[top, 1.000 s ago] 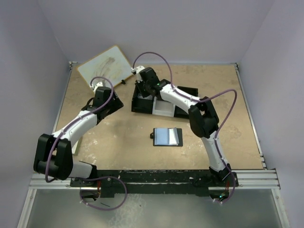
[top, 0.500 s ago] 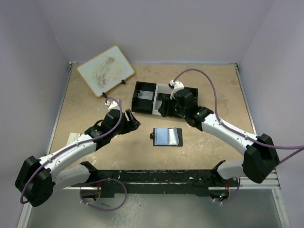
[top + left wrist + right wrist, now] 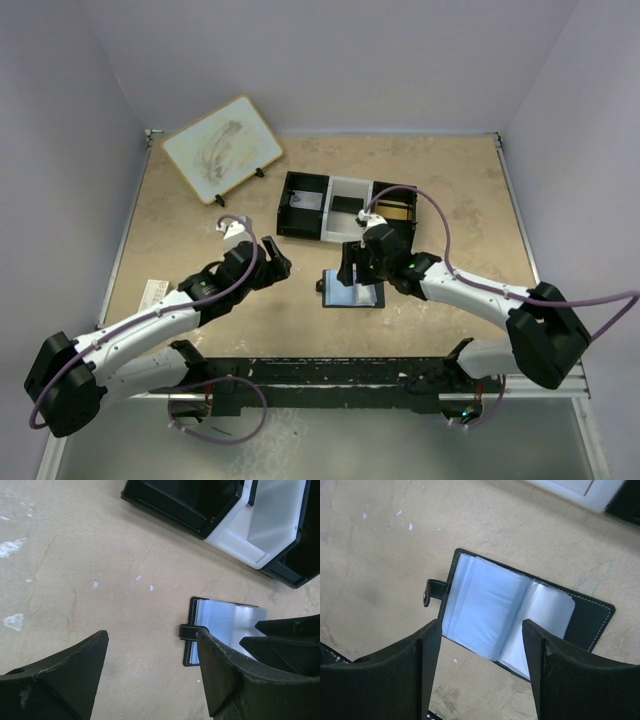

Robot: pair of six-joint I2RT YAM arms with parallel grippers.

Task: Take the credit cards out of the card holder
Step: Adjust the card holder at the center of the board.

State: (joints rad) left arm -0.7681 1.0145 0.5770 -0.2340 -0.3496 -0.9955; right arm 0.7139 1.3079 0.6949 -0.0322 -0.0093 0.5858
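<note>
Black leather-like bifold card holder (image 3: 485, 610) lies open under my wide-spread, empty right gripper (image 3: 481, 625); it looks emptied.

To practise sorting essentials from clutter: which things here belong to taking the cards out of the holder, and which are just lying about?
Job: open card holder, left gripper, right gripper, three-compartment tray.
Lying about: board on stand, small white box at the table's left edge.

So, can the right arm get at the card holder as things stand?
Probably yes: the right gripper hangs open directly over the opened card holder, with nothing visible between them.
</note>
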